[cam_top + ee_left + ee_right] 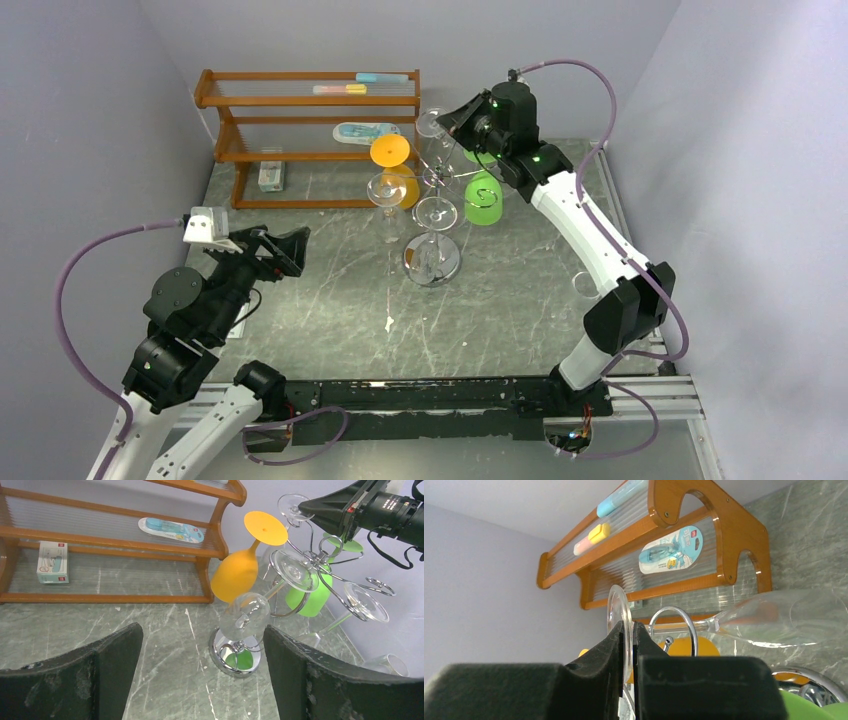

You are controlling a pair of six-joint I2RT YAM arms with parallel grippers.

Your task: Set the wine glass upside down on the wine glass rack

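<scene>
I see right pincer (628, 630) at far side of table (330, 300), pinching thin round foot of clear wine glass (789, 617). Glass hangs upside down at top of chrome rack (445, 265), stem across one wire loop, foot at far side. Left pincer (201, 630) spread wide, nothing between fingers, at near left, well apart from rack. On rack I see also orange glass (392, 165), green glass (484, 200), other clear glasses. Wooden shelf (300, 100) at far left.

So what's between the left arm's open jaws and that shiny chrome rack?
Nothing, just bare marble table between the left gripper and the wine glass rack; the top view shows it best.
</scene>
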